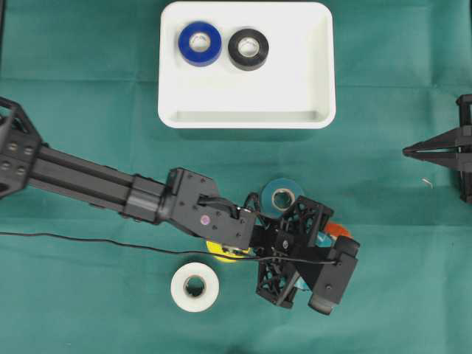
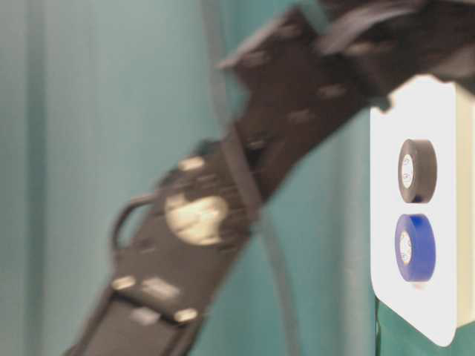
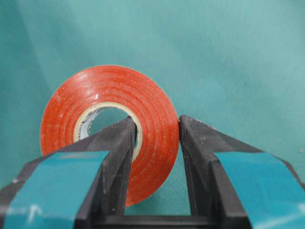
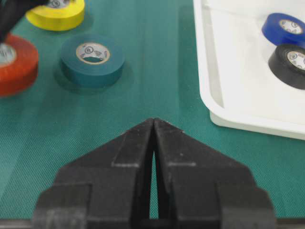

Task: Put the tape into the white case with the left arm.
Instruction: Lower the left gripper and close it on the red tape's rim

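Observation:
An orange-red tape roll (image 3: pixel 143 109) sits between the teal-striped fingers of my left gripper (image 3: pixel 157 126). One finger is inside the roll's hole and the other presses its outer side, so the gripper is shut on it. In the overhead view only an edge of this roll (image 1: pixel 339 230) shows beside the left gripper (image 1: pixel 330 236). In the right wrist view the roll (image 4: pixel 14 64) is held tilted above the green cloth. The white case (image 1: pixel 295 88) stands at the far middle, holding a blue roll (image 1: pixel 199 43) and a black roll (image 1: pixel 248 49).
A teal roll (image 1: pixel 282 196) lies just behind the left wrist. A yellow roll (image 1: pixel 221 254) is half hidden under the arm, and a white roll (image 1: pixel 195 287) lies near the front. My right gripper (image 1: pixel 407 152) rests shut at the right edge.

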Controlling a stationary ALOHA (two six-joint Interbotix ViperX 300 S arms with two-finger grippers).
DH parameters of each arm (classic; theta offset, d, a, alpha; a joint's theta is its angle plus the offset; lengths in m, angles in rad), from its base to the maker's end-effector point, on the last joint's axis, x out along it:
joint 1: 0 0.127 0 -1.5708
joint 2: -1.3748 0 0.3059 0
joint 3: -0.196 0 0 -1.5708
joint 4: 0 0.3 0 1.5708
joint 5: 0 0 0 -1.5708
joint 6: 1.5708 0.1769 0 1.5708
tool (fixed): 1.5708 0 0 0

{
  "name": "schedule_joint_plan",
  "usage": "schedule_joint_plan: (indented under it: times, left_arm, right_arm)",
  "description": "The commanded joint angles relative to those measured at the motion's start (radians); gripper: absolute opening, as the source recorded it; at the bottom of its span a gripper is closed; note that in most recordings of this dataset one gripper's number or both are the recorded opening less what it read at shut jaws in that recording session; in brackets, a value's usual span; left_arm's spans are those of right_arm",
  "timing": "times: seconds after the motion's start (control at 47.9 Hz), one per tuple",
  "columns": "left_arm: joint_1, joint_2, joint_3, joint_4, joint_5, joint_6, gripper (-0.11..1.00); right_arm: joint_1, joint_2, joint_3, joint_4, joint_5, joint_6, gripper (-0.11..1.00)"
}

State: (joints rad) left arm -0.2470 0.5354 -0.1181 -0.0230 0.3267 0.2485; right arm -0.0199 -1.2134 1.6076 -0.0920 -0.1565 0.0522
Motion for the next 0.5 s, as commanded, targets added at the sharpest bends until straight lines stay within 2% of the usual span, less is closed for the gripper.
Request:
schedule_joint_plan:
  times: [0.0,0.146,0.48]
  left_arm:
    - [0.003,-0.08,-0.008,0.003,0.018,0.005,0.28]
    - [0.015,-0.103,-0.008,0.003,0.071,0.003,0.28]
    - [0.015,-0.114,-0.017,0.002,0.08,0.003,0.28]
  right_arm:
    - [-0.002,0.009,-0.009,0.0,-0.005,0.0,-0.09]
    - [-0.002,0.009,-0.009,0.0,-0.005,0.0,-0.09]
    - [-0.002,0.009,-0.009,0.0,-0.005,0.0,-0.09]
